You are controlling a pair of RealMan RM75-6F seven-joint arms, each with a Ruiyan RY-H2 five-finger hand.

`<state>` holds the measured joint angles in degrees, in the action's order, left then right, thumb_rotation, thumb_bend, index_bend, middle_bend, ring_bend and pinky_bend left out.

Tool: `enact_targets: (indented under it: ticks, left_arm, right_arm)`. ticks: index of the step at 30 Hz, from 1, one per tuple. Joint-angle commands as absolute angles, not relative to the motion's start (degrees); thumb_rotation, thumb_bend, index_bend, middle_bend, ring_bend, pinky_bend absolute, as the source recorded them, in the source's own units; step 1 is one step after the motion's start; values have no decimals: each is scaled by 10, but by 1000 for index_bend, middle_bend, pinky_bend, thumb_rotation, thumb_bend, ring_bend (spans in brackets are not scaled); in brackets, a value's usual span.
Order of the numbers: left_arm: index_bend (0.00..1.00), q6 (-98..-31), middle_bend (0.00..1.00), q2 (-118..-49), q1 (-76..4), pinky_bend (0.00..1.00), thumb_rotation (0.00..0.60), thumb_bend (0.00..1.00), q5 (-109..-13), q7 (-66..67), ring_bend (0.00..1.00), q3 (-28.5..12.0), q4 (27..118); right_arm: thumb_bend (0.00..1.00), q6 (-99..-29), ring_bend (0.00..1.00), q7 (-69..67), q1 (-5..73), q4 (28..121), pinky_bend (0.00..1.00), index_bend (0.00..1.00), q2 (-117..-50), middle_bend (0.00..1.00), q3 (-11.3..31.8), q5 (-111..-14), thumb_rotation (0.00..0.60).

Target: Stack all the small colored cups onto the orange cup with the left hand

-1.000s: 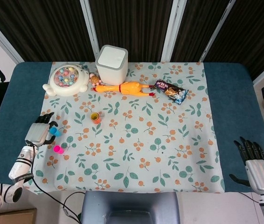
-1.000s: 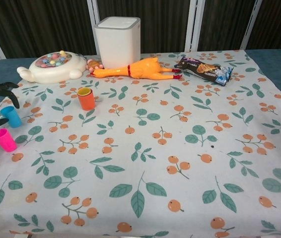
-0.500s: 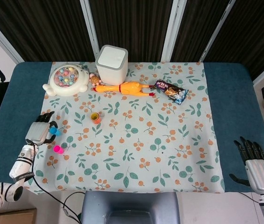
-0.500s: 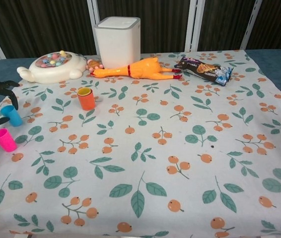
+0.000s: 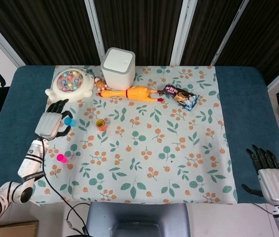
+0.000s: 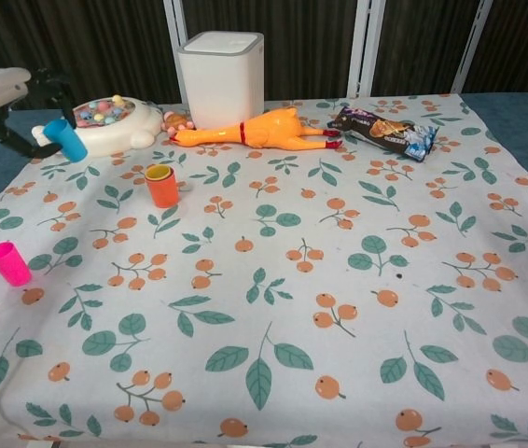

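My left hand (image 5: 51, 123) (image 6: 7, 101) holds a small blue cup (image 5: 69, 121) (image 6: 64, 139) lifted above the cloth, left of the orange cup (image 5: 101, 124) (image 6: 162, 185). The orange cup stands upright with a yellow cup nested inside it. A pink cup (image 5: 60, 158) (image 6: 8, 262) stands upright on the cloth near the left edge, apart from the hand. My right hand (image 5: 271, 177) is held open above the blue table at the far right, holding nothing; the chest view does not show it.
Along the back stand a white fishing-game toy (image 5: 70, 85), a white box (image 5: 118, 67), a rubber chicken (image 5: 129, 93) and a snack packet (image 5: 180, 97). The floral cloth (image 5: 169, 153) covers the table's middle.
My left hand has closed on the blue cup, lifted it off the cloth and carried it up and toward the orange cup. The pink cup and right hand have not moved.
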<state>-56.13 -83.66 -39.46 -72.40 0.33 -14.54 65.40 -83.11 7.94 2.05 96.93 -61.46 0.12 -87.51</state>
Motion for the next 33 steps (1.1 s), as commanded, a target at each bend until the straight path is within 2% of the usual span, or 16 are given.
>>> enact_targets:
  ticks: [1,7,33]
  left_arm:
    - [543,-553,50,-852,-425,134,600,363,-696,44,0,-169,662]
    - [544,-536,56,-887,-448,137,600,365,-662,74,0,-177,635]
    - [540,-549,63,-951,-478,142,600,363,-658,115,0,-163,623]
  right_arm:
    - [224,-831,0,79,20,969,0,0,-614,0,2,-874,600]
    - [224,-835,0,70,19,968,0,0,-609,0,4,-872,600]
    - [224,-835,0,63,18,968,0,0,-606,0,1,-875,600]
